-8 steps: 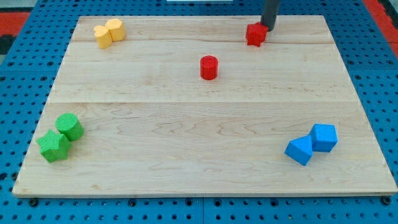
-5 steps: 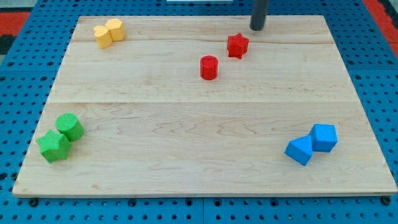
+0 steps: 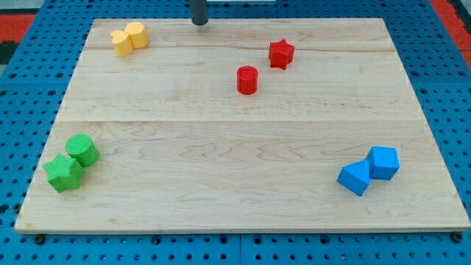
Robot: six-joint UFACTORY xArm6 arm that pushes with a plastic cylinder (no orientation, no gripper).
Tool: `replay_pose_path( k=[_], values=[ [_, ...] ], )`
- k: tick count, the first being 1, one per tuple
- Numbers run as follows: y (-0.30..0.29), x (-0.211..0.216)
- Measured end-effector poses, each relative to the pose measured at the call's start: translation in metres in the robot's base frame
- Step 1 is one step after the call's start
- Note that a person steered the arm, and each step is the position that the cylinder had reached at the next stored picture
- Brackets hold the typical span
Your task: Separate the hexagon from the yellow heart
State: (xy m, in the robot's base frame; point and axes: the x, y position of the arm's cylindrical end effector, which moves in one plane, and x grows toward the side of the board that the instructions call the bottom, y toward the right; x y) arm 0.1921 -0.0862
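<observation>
Two yellow blocks sit touching near the board's top left corner. The right one looks like the yellow hexagon (image 3: 137,34). The left one, slightly more orange, looks like the yellow heart (image 3: 121,43). My tip (image 3: 199,23) is at the board's top edge, to the right of the yellow pair and well apart from it, touching no block.
A red star (image 3: 281,54) and a red cylinder (image 3: 247,79) lie right of centre in the upper half. A green cylinder (image 3: 82,149) and a green star (image 3: 64,173) touch at the bottom left. Two blue blocks (image 3: 369,170) touch at the bottom right. The wooden board (image 3: 235,147) rests on a blue pegboard.
My tip pushed the red star down and left, then left it and moved left along the top edge toward the yellow pair. The other blocks have not moved.
</observation>
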Motion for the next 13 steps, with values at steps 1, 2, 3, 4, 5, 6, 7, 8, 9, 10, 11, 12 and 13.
replay_pose_path(
  k=[1,2,3,4,5,6,7,8,9,10,11,12,13],
  values=[
    [0.000,0.000],
    [-0.016,0.000],
    [-0.031,0.000],
    [-0.078,-0.001],
    [-0.125,0.000],
    [-0.140,0.034],
    [-0.061,0.042],
    [-0.021,0.042],
    [-0.006,0.007],
    [-0.010,0.041],
    [-0.041,0.045],
    [-0.036,0.061],
    [0.013,0.079]
  ],
)
